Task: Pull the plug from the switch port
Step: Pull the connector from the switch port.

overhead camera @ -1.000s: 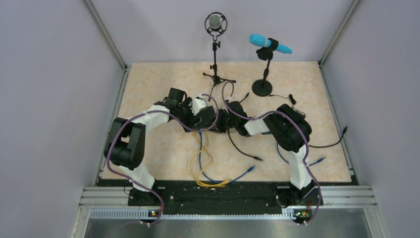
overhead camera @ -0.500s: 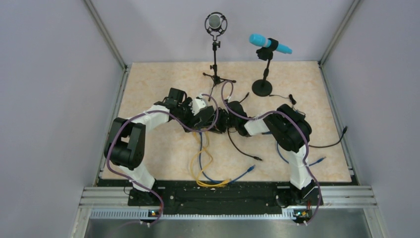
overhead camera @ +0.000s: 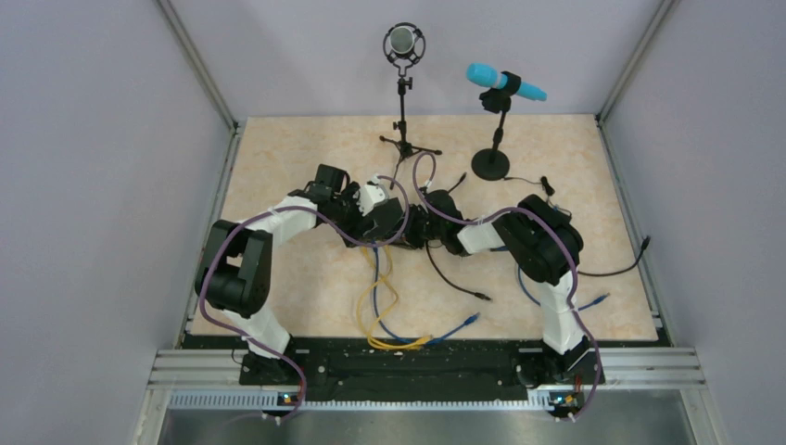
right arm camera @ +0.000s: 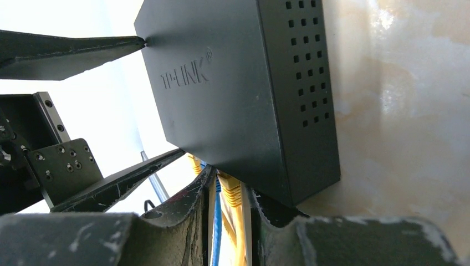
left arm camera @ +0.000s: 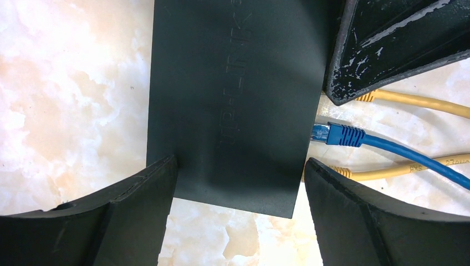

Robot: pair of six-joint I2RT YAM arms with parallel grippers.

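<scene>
Slippage worries us: left fingers (left arm camera: 138, 210) clamp the switch (left arm camera: 233, 83) mid-frame on the counter (left arm camera: 66, 83), and right fingers (right arm camera: 166, 233) pinch the yellow plug (right arm camera: 230, 191) at its lower edge. If the latch holds, pulling could drag the switch loose or snag the neighbouring blue plug (left arm camera: 343, 134).

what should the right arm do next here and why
Probably close the right gripper on the yellow plug and ease it straight out: its jaws flank that plug at the switch edge, and the left gripper seems to brace the switch.
</scene>
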